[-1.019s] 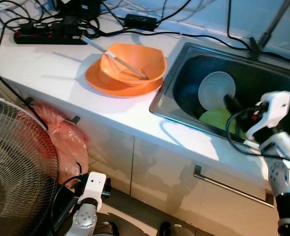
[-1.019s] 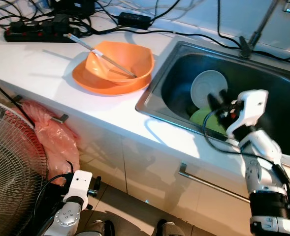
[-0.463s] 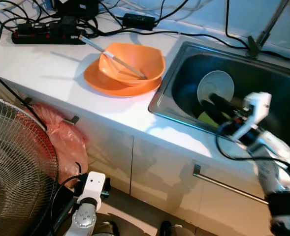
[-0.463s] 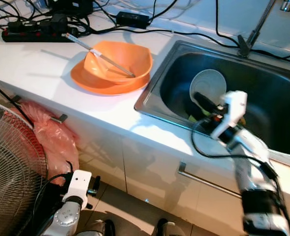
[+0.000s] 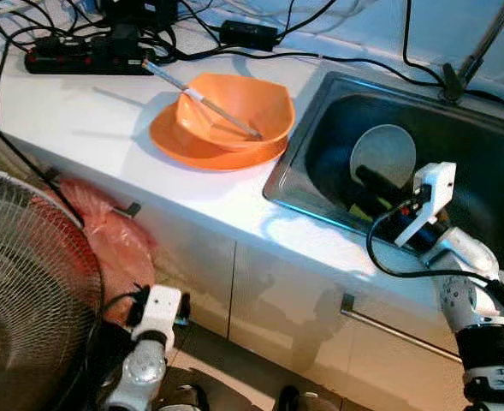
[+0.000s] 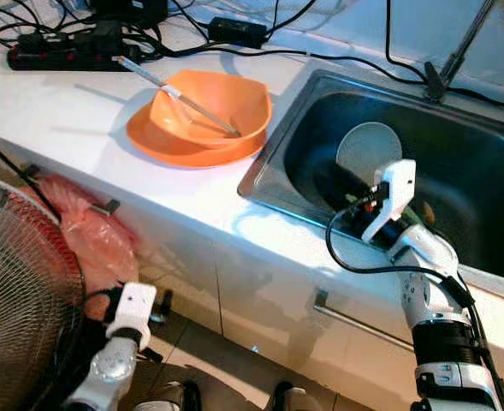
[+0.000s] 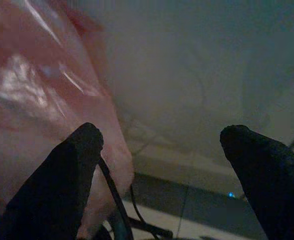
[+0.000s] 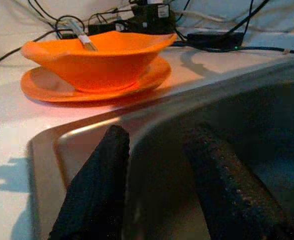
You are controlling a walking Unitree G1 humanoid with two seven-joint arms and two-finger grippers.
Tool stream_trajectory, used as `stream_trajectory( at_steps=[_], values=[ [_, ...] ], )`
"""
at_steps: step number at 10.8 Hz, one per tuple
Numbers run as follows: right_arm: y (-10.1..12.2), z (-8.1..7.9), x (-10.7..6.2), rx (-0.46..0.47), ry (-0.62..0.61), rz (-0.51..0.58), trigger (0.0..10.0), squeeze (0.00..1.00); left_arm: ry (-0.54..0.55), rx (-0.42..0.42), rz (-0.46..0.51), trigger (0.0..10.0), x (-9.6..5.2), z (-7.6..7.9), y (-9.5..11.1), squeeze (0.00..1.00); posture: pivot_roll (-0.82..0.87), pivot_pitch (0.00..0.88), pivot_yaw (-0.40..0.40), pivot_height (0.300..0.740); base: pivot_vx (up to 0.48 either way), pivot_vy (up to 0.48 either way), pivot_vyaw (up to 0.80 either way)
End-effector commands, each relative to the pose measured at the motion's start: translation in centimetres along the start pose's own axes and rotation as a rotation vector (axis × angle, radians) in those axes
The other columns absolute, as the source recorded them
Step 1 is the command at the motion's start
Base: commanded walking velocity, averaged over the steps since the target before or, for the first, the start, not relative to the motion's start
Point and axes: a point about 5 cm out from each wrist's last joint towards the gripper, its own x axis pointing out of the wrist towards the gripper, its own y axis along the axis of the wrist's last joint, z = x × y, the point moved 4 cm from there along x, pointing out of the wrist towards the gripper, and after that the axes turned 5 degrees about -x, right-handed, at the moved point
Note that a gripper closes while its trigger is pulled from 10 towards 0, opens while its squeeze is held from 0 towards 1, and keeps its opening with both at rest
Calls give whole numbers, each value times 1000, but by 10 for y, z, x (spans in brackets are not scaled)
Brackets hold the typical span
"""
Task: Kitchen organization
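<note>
An orange bowl sits on an orange plate on the white counter, with a long utensil leaning in it. To their right, in the steel sink, a white plate leans upright. My right gripper reaches into the sink's front left part, just below the white plate. It is open with nothing between its fingers. A scrap of something green shows beside the wrist. My left gripper hangs open low by the cabinet.
A black power strip and several cables lie along the counter's back. A fan and a pink plastic bag stand at floor level on the left. A metal handle runs across the cabinet under the sink.
My right gripper has moved left and lower into the sink, and it now covers most of the green thing. The left arm has swung slightly.
</note>
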Motion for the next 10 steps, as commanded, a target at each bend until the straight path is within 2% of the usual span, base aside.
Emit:
stream_trajectory(
  at_steps=[1, 3, 5, 6, 7, 9, 10],
  values=[
    [-2, 3, -3, -13, 2, -19, 10000, 0, -8, -1, 12, 10000, 1, -1, 3, 0, 38, 154, -18, 740, 0, 0, 0],
    [-4, 5, -3, -10, -6, -20, 10000, 0, -6, 3, 21, 10000, 1, -3, 4, 0, 40, 153, -13, 740, 0, 0, 0],
    [-8, 4, -1, -2, -3, -20, 10000, 0, -18, 17, 90, 10000, 2, -3, 20, 0, 57, 154, -7, 740, 0, 0, 0],
    [-9, 3, -1, -2, -3, -20, 10000, 0, -24, 24, 90, 10000, 2, -2, 19, 0, 57, 154, -7, 740, 0, 0, 0],
    [-10, 0, 2, 4, 6, -17, 10000, 0, -12, 17, 64, 10000, -6, -5, 6, 0, 60, 148, -6, 740, 0, 0, 0],
    [-12, -1, 3, 4, 11, -17, 10000, 0, -12, 1, 110, 10000, -21, -3, 5, 0, 62, 142, 1, 740, 0, 0, 0],
    [-12, -2, 3, 2, 14, -19, 10000, 0, 3, 13, 181, 10000, -33, -5, 13, 0, 64, 141, 0, 740, 0, 0, 0]
  ],
)
